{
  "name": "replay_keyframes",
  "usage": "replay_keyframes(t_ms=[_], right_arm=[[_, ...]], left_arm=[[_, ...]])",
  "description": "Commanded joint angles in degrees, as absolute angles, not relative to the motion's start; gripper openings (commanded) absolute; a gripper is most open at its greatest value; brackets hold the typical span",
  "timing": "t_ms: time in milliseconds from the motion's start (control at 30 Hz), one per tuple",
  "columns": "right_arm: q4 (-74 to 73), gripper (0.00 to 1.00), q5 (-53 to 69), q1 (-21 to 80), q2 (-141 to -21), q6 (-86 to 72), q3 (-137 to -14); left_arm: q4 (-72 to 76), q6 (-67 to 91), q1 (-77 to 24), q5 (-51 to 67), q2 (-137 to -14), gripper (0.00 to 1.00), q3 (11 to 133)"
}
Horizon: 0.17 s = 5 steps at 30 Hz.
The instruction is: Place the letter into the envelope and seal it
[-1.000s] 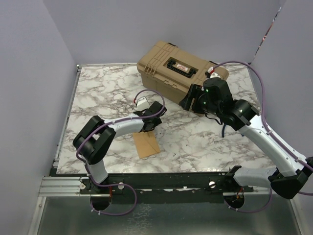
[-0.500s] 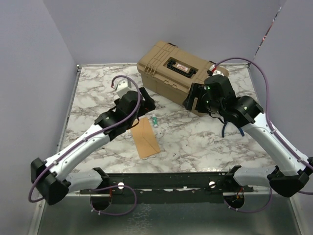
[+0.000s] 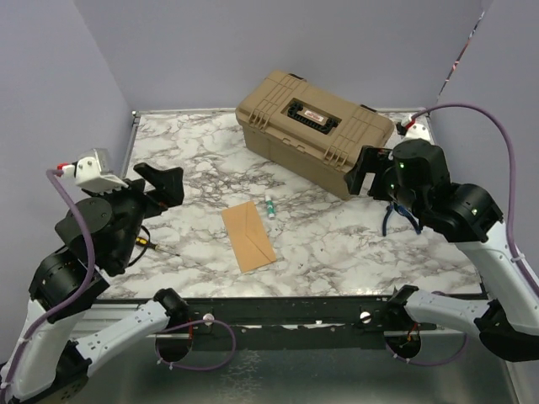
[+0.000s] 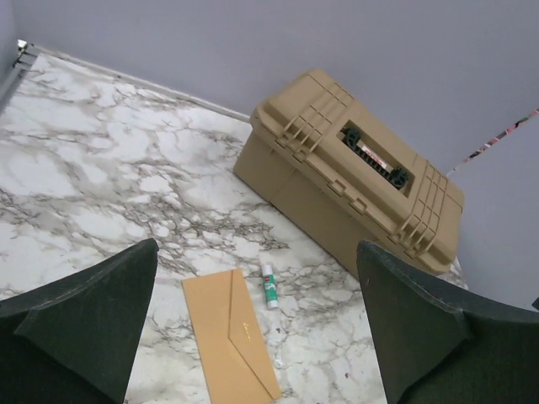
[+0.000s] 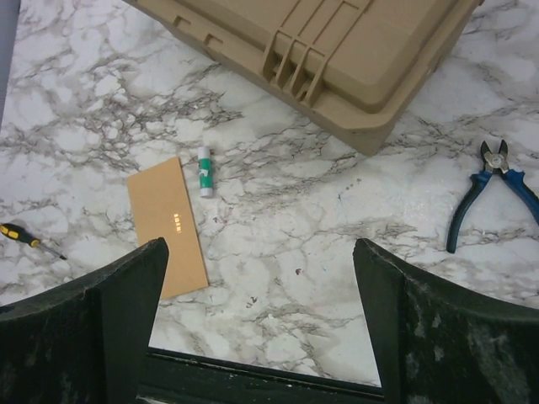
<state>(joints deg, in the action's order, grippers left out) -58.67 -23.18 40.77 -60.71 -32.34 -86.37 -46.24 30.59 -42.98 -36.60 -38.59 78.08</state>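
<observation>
Both arms are pulling back toward the frame's left and right edges, the left gripper [image 3: 162, 183] and right gripper [image 3: 367, 171] spreading wide, empty. The orange-brown kraft paper envelope [image 3: 248, 236] is lying flat at centre, flap folded shut. The pale letter is showing nowhere, so it is probably inside.

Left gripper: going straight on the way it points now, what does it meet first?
Likely the enclosure wall, beyond the envelope and the toolbox; depth is unclear.
</observation>
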Motion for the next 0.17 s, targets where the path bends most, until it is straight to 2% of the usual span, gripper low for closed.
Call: replay_keyframes(t_ms=[0,133], right_arm=[[-61.7,0.94,-25.4,40.9,-59.3,-29.6,-89.6],[-60.6,0.96,-23.9,40.9,-58.3,-28.0,-89.5]], left_arm=[[-54.6,27.2,-43.0,-38.9,-38.5,0.99,78.5],[-55.5,28.1,-43.0,-39.2,-38.1,0.99,77.9]])
